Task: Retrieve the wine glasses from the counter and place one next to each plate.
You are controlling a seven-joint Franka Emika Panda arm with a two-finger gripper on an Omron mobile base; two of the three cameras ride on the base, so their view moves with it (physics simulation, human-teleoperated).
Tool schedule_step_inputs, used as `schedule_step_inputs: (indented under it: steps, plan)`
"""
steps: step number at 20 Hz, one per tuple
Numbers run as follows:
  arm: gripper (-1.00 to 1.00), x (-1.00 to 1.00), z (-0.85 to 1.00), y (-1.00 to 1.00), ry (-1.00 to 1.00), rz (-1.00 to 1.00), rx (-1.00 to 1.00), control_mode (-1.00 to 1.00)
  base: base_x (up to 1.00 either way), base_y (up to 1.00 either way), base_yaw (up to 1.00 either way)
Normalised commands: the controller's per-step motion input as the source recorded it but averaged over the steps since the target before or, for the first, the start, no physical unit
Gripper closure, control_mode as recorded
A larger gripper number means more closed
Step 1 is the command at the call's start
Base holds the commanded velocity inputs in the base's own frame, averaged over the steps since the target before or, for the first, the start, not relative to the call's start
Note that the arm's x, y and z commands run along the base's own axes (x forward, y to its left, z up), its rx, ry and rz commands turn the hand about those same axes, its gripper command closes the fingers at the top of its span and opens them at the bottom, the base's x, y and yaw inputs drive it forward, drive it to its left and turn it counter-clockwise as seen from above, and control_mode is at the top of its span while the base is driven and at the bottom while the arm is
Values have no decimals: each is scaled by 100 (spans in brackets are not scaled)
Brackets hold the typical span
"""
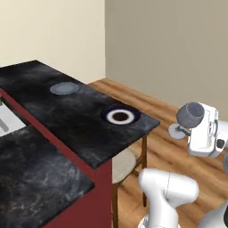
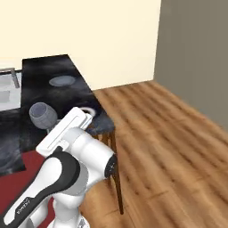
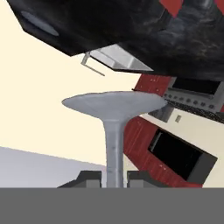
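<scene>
Wine glass [image 1: 190, 115] carried on its side in mid-air off the right end of the island worktop [image 1: 67, 124], well clear of the stone edge, bowl toward the island and foot [image 3: 114, 105] pointing away over bare wooden floor [image 1: 178, 147]. Gripper [image 3: 115, 178] clamped on the thin stem, a dark fingertip on either side of it in the hand view, the round foot spread just beyond them. Seen from the right base view as a grey bowl [image 2: 42, 114] just left of the white hand, hanging over the black marbled top. Blue-rimmed plate [image 1: 120, 116] set close to the near corner of the worktop, little stone left between its rim and the two edges there. Plain grey plate [image 1: 64, 88] further back along the same top, well apart from the first, with open black surface around it. Steel sink [image 1: 9, 121] sunk at the left. Wooden stool [image 1: 127, 164] tucked under the overhang below the corner. Wide open floor to the right, bounded by the far walls.
</scene>
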Motion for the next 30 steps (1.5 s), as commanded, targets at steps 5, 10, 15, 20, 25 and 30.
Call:
schedule_step_inputs:
  steps: [5,10,15,20,25,30]
  plan:
    - [100,0,0,0,0,0,0,100,31,-64,69]
    - [100,0,0,0,0,0,0,100,-30,-41,83]
    - [100,0,0,0,0,0,0,100,-51,-23,89]
    - [100,0,0,0,0,0,0,100,-96,-92,51]
    - [100,0,0,0,0,0,0,100,-100,-97,54]
    - [100,0,0,0,0,0,0,100,-80,-100,56]
